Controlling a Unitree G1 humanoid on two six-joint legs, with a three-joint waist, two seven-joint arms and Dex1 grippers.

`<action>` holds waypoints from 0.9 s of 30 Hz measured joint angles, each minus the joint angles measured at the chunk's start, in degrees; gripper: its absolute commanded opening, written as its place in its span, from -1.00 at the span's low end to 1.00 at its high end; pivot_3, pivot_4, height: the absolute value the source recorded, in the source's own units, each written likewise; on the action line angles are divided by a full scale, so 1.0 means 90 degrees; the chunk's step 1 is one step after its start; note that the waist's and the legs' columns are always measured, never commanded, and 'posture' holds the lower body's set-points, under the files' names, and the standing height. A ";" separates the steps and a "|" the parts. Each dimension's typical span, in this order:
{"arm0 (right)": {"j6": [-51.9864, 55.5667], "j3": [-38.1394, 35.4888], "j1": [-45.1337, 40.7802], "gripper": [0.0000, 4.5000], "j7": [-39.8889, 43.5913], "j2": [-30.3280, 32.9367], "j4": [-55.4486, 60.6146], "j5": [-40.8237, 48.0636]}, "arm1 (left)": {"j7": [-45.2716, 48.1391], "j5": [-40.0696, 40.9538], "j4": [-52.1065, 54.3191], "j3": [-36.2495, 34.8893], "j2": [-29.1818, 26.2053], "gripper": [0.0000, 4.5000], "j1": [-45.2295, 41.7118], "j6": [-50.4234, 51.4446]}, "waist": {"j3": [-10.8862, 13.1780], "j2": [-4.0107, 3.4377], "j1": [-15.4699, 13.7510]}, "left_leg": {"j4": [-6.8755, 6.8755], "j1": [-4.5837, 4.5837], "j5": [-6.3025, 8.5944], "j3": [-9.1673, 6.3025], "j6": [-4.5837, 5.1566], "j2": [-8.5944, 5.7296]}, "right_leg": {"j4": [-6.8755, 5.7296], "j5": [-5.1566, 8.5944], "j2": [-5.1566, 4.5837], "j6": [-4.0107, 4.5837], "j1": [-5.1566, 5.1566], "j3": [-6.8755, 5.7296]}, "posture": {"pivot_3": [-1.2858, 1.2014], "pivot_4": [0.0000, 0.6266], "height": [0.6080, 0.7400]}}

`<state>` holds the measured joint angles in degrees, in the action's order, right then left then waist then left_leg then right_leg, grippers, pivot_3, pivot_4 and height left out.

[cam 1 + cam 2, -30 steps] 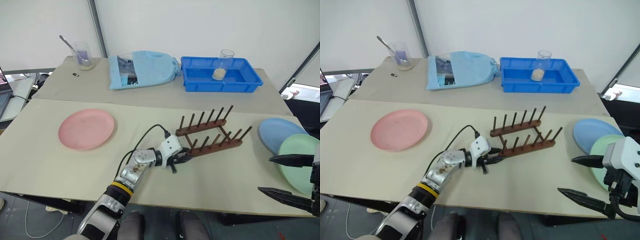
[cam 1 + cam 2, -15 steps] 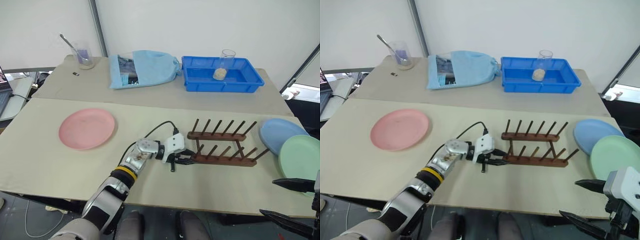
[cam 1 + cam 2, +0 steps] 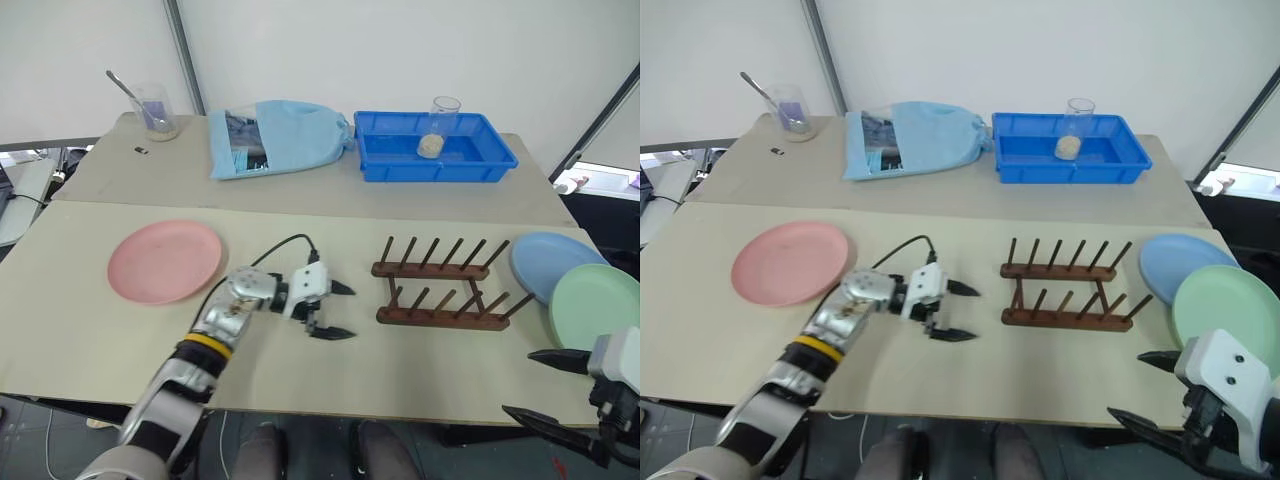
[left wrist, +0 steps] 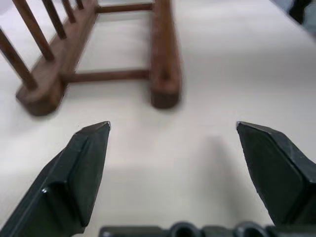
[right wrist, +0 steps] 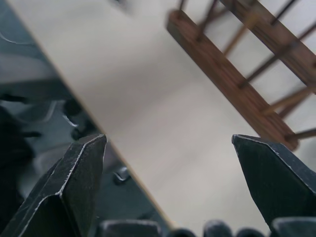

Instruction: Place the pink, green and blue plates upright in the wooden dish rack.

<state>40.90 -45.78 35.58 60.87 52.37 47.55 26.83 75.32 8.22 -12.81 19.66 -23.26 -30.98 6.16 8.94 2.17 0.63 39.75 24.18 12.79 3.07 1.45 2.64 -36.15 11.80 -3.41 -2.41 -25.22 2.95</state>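
Rack repositioned: the wooden dish rack [image 3: 441,285], which a second ago sat slanted with the left gripper [image 3: 333,310] closed on its near-left end, now lies square to the table edge, both rails parallel to it, pegs leaning slightly to the right. Left gripper now drawn back to the rack's left, fingers spread wide and empty, apart from the wood; the left wrist view shows the rail ends [image 4: 163,74] just ahead of the open fingertips [image 4: 94,143]. Right gripper [image 3: 540,385], formerly higher beside the green plate, now sits lower at the table's near-right corner, fingers wide apart, holding nothing. Pink plate [image 3: 165,260]: flat on the table, well to the rack's left, place unchanged. Blue plate [image 3: 545,263]: flat, just right of the rack. Green plate [image 3: 595,305]: flat, overlapping the blue plate's near edge, near the table's right border. No plate stands in the rack. Surface: a beige table [image 3: 400,375] with a second, greyer table [image 3: 330,190] abutting it behind. On the rear table: a deep blue tray [image 3: 435,150] containing a clear cup [image 3: 438,125] with pale contents; a light blue cloth bag [image 3: 275,138]; a beaker with a spoon [image 3: 150,105] at the far left. Room: white wall with a grey upright post [image 3: 180,50].
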 measured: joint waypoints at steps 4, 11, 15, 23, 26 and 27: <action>-0.0503 0.1406 -0.0800 0.32 -0.0419 0.0484 -0.0908 -0.0810 | -0.0490 0.0026 0.1057 0.0317 0.0327 -0.46 0.0556 0.0881 | -0.0003 -0.0005 -0.0127 | 0.0015 0.0009 -0.0001 0.0002 0.0000 -0.0014 | 0.0006 0.0000 -0.0013 -0.0001 0.0006 0.0004 | 0.03 -0.52 0.34; -0.1235 0.3591 -0.2500 -0.77 -0.1085 0.0711 -0.2491 -0.2033 | -0.2178 -0.1040 0.1011 0.1138 0.1271 -1.00 0.0706 0.1040 | -0.0003 -0.0005 -0.0124 | 0.0007 0.0005 -0.0001 -0.0005 0.0002 -0.0025 | 0.0001 0.0000 0.0010 -0.0003 0.0005 0.0008 | 0.03 -0.52 0.34; -0.1540 0.4495 -0.3397 -0.98 -0.1337 0.0533 -0.3275 -0.2575 | -0.3103 -0.1417 0.0506 0.1244 0.1909 -1.00 0.0634 0.0773 | -0.0006 -0.0011 -0.0145 | 0.0011 0.0004 -0.0002 -0.0013 0.0003 -0.0025 | -0.0005 0.0000 0.0015 -0.0003 0.0009 0.0007 | 0.03 -0.52 0.34; -0.2150 0.4994 -0.4368 -0.98 -0.1519 0.0291 -0.4433 -0.2968 | -0.4375 -0.1675 -0.0963 0.0831 0.2438 -1.00 -0.0265 0.0458 | -0.0006 -0.0012 -0.0127 | 0.0015 0.0008 -0.0002 -0.0008 0.0004 -0.0035 | -0.0001 -0.0009 0.0009 -0.0018 0.0006 0.0020 | 0.03 -0.52 0.34; -0.2284 0.5062 -0.4599 -0.98 -0.1525 0.0165 -0.4676 -0.3021 | -0.4599 -0.1686 -0.1455 0.0679 0.2527 -1.00 -0.0544 0.0272 | -0.0007 -0.0012 -0.0129 | 0.0011 0.0010 -0.0002 -0.0010 0.0005 -0.0036 | -0.0003 -0.0009 0.0011 -0.0019 0.0003 0.0021 | 0.03 -0.52 0.34; -0.2314 0.5072 -0.4668 -0.98 -0.1530 0.0117 -0.4737 -0.3044 | -0.4644 -0.1687 -0.1585 0.0647 0.2543 -1.00 -0.0615 0.0216 | -0.0007 -0.0012 -0.0129 | 0.0011 0.0009 -0.0002 -0.0010 0.0005 -0.0037 | -0.0003 -0.0010 0.0011 -0.0020 0.0004 0.0021 | 0.03 -0.52 0.34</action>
<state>20.08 -0.13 -6.43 47.10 53.43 4.92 -0.57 33.52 -6.96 -27.08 25.48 -0.37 -36.52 8.10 8.88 2.06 -0.53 39.85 24.26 12.77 2.97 1.49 2.31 -36.18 11.71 -3.31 -2.59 -25.18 3.14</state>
